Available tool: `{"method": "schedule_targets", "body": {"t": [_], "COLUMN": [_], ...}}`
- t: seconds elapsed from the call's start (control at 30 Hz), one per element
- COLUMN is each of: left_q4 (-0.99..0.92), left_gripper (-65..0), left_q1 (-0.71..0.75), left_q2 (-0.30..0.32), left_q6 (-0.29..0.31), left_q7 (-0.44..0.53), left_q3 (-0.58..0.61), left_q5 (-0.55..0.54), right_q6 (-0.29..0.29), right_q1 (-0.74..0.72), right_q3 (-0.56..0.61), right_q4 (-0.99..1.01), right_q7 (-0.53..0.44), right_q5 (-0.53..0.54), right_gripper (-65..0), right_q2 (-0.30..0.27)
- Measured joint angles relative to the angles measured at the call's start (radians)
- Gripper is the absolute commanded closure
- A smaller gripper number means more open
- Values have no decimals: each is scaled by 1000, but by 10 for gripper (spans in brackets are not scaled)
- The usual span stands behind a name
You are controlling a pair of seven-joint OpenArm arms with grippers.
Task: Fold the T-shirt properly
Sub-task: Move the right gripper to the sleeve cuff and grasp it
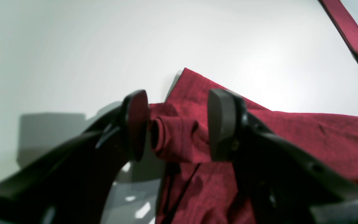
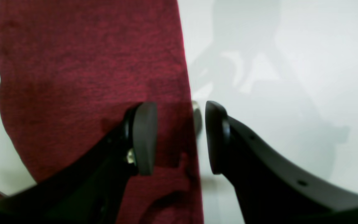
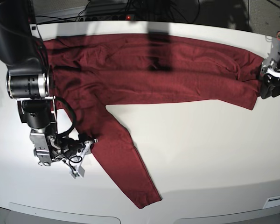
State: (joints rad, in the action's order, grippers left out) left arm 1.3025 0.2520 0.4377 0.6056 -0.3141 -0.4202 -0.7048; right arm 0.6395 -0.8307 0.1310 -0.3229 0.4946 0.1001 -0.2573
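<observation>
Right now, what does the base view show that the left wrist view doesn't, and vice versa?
Base only: the whole dark red long-sleeved T-shirt spread across the white table, one sleeve trailing toward the front edge, and the right gripper beside that sleeve.

Left wrist only: a rolled tube of fabric sitting between the left gripper's open jaws.

Both: the shirt, the table and the left gripper at the shirt's end.

T-shirt (image 3: 144,70): maroon, long-sleeved, plain; spread flat across the table's far half, one sleeve trailing diagonally toward the near edge, apparently partly folded
</observation>
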Motion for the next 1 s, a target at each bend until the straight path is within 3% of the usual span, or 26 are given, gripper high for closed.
{"method": "schedule_targets", "body": {"t": [0.2,0.37,0.53,0.7,0.9,1.0], "left_q4": [0,0,0,0,0,0], "left_gripper": [-303,-303,-303,-303,-303,-303], "left_q1": [0,0,0,0,0,0], "left_q2": [0,0,0,0,0,0], "left_q6": [0,0,0,0,0,0], "left_q7": [0,0,0,0,0,0], "left_q3": [0,0,0,0,0,0], "left_q5": [0,0,0,0,0,1], "right_q6": [2,3,1,24,27,48], "right_q1": [37,56,58,58,56,29], "right_q3": [-1,-4,-4,-4,-4,-4], "right_q4": [-5,-8,-10,-10,-8,-6], "right_q7": [-33,-52,-49,-49,-117,-95], "right_q5": [-72,-68,-66,-64,-71,-42], "right_gripper": [-230,-219,-77,0,0,0], "right_q2": [0,3,2,3,2,2]}}
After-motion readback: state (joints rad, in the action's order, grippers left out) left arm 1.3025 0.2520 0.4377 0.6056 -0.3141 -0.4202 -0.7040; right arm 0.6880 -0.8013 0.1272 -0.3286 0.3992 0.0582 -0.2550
